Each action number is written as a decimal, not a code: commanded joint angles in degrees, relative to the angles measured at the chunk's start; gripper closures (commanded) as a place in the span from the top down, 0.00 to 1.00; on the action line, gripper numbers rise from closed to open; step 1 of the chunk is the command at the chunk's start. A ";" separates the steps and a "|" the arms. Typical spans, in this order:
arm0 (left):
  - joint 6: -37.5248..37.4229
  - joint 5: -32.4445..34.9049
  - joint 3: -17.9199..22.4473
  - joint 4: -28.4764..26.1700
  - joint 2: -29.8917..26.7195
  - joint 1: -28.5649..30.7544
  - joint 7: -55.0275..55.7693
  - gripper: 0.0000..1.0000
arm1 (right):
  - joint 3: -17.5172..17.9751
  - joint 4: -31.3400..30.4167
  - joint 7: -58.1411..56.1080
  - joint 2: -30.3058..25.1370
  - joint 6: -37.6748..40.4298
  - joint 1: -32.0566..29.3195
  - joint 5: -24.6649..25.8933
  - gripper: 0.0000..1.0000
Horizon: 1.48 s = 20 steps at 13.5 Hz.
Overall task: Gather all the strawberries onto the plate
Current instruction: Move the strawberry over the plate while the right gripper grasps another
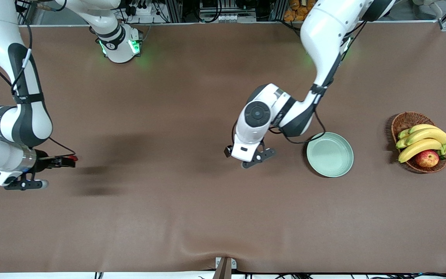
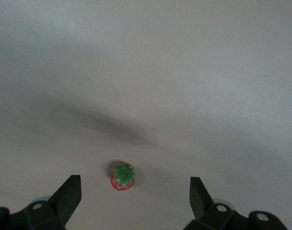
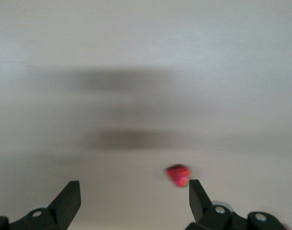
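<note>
We see the left gripper (image 2: 135,194) low over the brown table (image 1: 176,217), beside the round pale green plate (image 1: 330,154), which sits near the brown wicker basket of bananas and an apple (image 1: 420,142). Its black fingers (image 2: 69,194) are spread wide, and a tiny red strawberry with a green top (image 2: 122,177) lies on the table between them. The right gripper (image 3: 135,196) is at the right arm's end of the table, spread wide too, with another small red strawberry (image 3: 178,175) just beside one finger (image 3: 197,196).
</note>
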<state>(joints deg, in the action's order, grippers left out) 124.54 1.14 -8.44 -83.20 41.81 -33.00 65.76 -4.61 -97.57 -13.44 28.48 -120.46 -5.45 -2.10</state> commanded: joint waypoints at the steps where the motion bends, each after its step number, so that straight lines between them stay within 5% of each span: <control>1: 1.66 1.41 0.53 -1.70 0.99 -1.01 1.30 0.96 | 1.27 -8.67 -0.62 -2.29 -9.49 -1.58 3.24 1.00; 4: 5.78 1.41 0.61 -4.24 2.13 -1.80 2.27 0.88 | 1.27 -15.53 -0.62 -1.33 -21.28 -2.81 4.04 1.00; 10: 7.12 1.50 0.61 -6.44 3.01 -3.30 3.32 0.69 | 1.36 -17.74 -2.20 1.75 -24.73 -5.80 3.95 1.00; 13: 7.12 1.67 0.61 -6.54 2.84 -3.04 1.92 0.20 | 1.45 -17.83 -2.03 2.28 -25.00 -5.80 3.86 1.00; 15: 6.60 2.63 0.61 -6.54 2.49 -2.42 0.34 0.00 | 1.45 -17.83 -1.68 2.89 -25.00 -5.89 3.60 1.00; 20: 0.02 4.22 0.70 -6.45 -3.47 5.03 -9.66 0.00 | 1.45 -17.83 -1.59 3.51 -25.35 -5.89 3.25 1.00</control>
<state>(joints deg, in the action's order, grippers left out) 128.43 3.93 -7.33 -88.41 42.92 -31.53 60.16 -4.36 -114.42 -14.96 32.43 -144.59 -9.88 0.62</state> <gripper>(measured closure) 0.709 0.000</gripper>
